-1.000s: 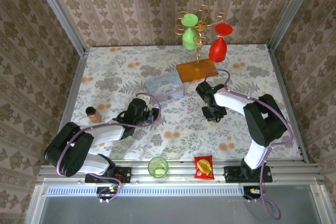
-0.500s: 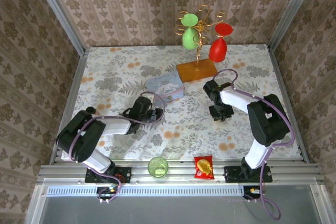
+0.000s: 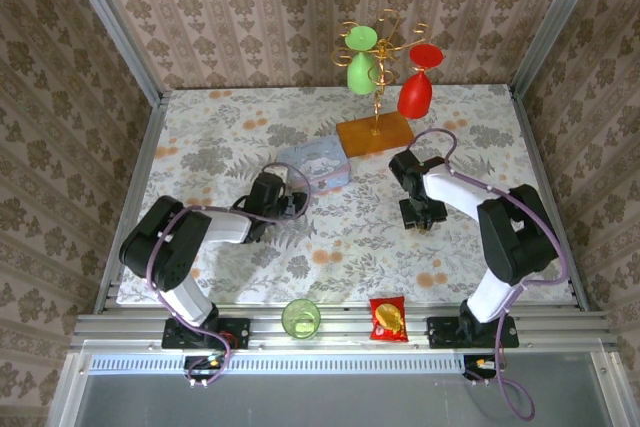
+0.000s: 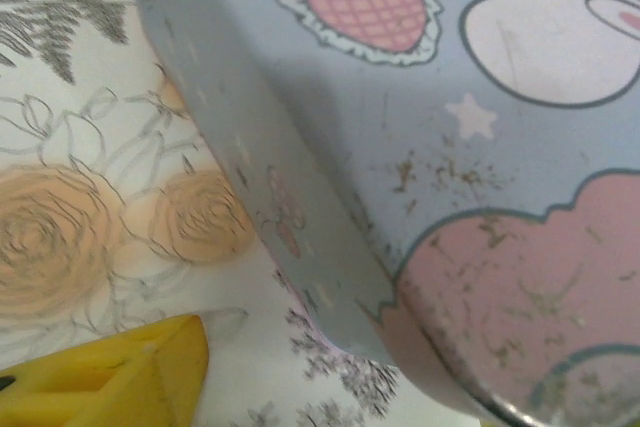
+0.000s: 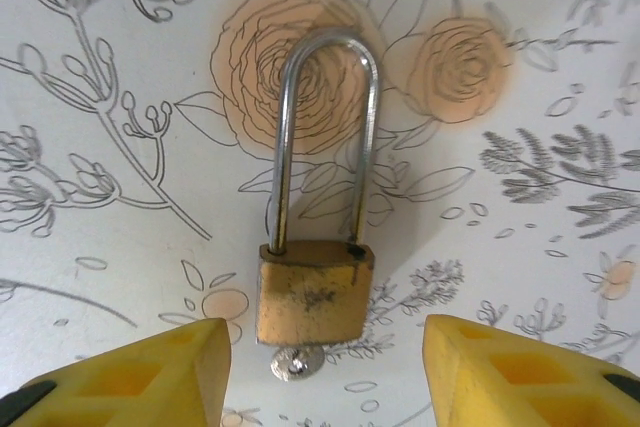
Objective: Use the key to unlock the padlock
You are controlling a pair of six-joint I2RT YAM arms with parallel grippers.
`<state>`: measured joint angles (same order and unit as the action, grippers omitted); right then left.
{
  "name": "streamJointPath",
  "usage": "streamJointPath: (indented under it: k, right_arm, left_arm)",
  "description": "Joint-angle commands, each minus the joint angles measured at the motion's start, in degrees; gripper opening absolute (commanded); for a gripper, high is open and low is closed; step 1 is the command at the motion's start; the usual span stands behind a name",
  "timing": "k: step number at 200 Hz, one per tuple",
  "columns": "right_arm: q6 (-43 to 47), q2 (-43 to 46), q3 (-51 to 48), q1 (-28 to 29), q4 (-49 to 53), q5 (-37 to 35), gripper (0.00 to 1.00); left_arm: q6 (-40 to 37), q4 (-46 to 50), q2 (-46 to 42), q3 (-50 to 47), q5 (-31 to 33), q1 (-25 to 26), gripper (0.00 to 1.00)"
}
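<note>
The small brass padlock [image 5: 312, 292] lies flat on the flowered tablecloth, its long pale shackle [image 5: 325, 127] pointing away from me. The round silver head of the key [image 5: 292, 362] sticks out at the bottom of its body. My right gripper [image 5: 325, 382] is open, and its yellow fingers [image 5: 135, 377] stand clear on either side of the lock. In the top view that gripper [image 3: 421, 217] hovers at centre right and covers the lock. My left gripper [image 3: 287, 203] is open at the near corner of the pale blue tin [image 4: 450, 147], with one yellow finger [image 4: 100, 382] beside the tin's wall.
The pale blue tin [image 3: 315, 165] sits mid-table. Behind it is a wooden block [image 3: 375, 133] carrying a gold stand with green and red glasses. On the near rail stand a green cup [image 3: 301, 318] and an orange-red snack packet [image 3: 388, 319]. Patterned walls enclose the table.
My right gripper has opened wider and shifted slightly right over the padlock. My left arm has swung inward, bringing its gripper up against the tin.
</note>
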<state>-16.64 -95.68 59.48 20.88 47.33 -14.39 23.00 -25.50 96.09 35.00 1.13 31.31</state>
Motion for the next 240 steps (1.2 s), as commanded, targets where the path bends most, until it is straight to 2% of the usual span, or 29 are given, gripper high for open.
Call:
streamJointPath:
  k: [1, 34, 69, 73, 77, 79, 94, 100, 109, 119, 132, 143, 153, 164, 184, 189, 200, 220, 234, 240]
  right_arm:
    - [-0.3, 4.5, -0.6, -0.2, -0.3, -2.4, 0.56]
    - [-1.2, 10.1, -2.0, -0.2, -3.1, -3.8, 0.57]
    - [-2.8, 20.4, -6.4, -0.6, -11.5, -8.9, 0.67]
    - [-3.1, 21.7, -6.9, -0.8, -12.7, -9.8, 0.69]
    - [-3.3, 23.0, -7.5, -1.1, -14.0, -10.7, 0.93]
    - [-3.4, 23.7, -8.0, -1.2, -14.6, -11.2, 0.98]
    - [-3.1, 28.7, -12.0, -3.3, -21.7, -13.4, 1.0]
    - [-2.7, 30.4, -13.7, -4.7, -24.3, -13.1, 1.0]
    - [-1.7, 32.8, -16.6, -7.3, -28.7, -13.0, 1.0]
    - [0.5, 35.0, -21.0, -9.9, -35.3, -13.1, 1.0]
    - [5.1, 37.9, -28.4, -12.4, -47.4, -13.0, 1.0]
    - [7.8, 39.1, -34.8, -14.3, -59.0, -12.8, 1.0]
    - [8.8, 39.2, -40.2, -15.4, -68.5, -12.9, 1.0]
    - [7.8, 37.4, -44.2, -16.8, -78.0, -12.8, 1.0]
    - [6.0, 32.3, -44.8, -19.2, -82.9, -11.8, 1.0]
    - [5.8, 31.2, -44.3, -19.3, -83.1, -11.8, 1.0]
    - [7.2, 29.0, -44.4, -20.0, -87.5, -8.6, 1.0]
    - [8.7, 24.3, -44.5, -20.0, -94.9, -4.0, 1.0]
    - [9.9, 20.8, -43.1, -20.0, -96.9, -1.8, 1.0]
    - [10.2, 19.0, -42.5, -20.0, -98.0, -1.5, 1.0]
  left_arm:
    - [0.0, 2.0, 2.6, 3.2, -0.9, -3.6, 0.69]
    - [-2.1, 5.1, 2.1, 5.5, -2.0, -4.8, 0.69]
    - [0.2, 1.1, -6.3, -2.2, -1.1, -4.7, 0.69]
    - [0.1, 1.7, -8.2, -2.9, -0.5, -4.7, 0.69]
    - [0.0, 2.5, -10.1, -3.5, 0.2, -4.8, 0.69]
    - [-0.2, 3.0, -11.5, -3.8, 0.5, -4.8, 0.69]
    - [-2.1, 8.4, -21.7, -5.2, 3.7, -4.8, 0.7]
    - [-3.1, 11.4, -25.8, -5.1, 5.1, -7.0, 0.71]
    - [-4.9, 16.0, -31.4, -4.6, 7.9, -8.1, 0.8]
    - [-7.1, 19.7, -36.3, -4.1, 11.5, -9.6, 0.99]
    - [-14.3, 20.1, -39.0, -4.6, 14.0, -12.2, 1.0]
    - [-21.2, 17.8, -38.8, -6.1, 18.4, -14.1, 1.0]
    - [-23.9, 12.5, -37.0, -8.9, 22.7, -16.9, 1.0]
    - [-23.9, 6.6, -33.8, -11.6, 20.0, -21.5, 1.0]
    - [-24.1, -5.2, -25.6, -14.3, 18.6, -25.2, 1.0]
    - [-24.0, -4.4, -24.4, -13.5, 18.8, -25.8, 1.0]
    - [-24.3, -7.0, -22.4, -13.0, 16.4, -27.1, 1.0]
    - [-20.8, -21.3, -17.7, -15.4, 10.9, -31.3, 1.0]
    - [-20.6, -24.0, -12.8, -13.7, 7.4, -33.2, 1.0]
    - [-21.2, -21.4, -12.9, -12.2, 7.0, -32.5, 1.0]
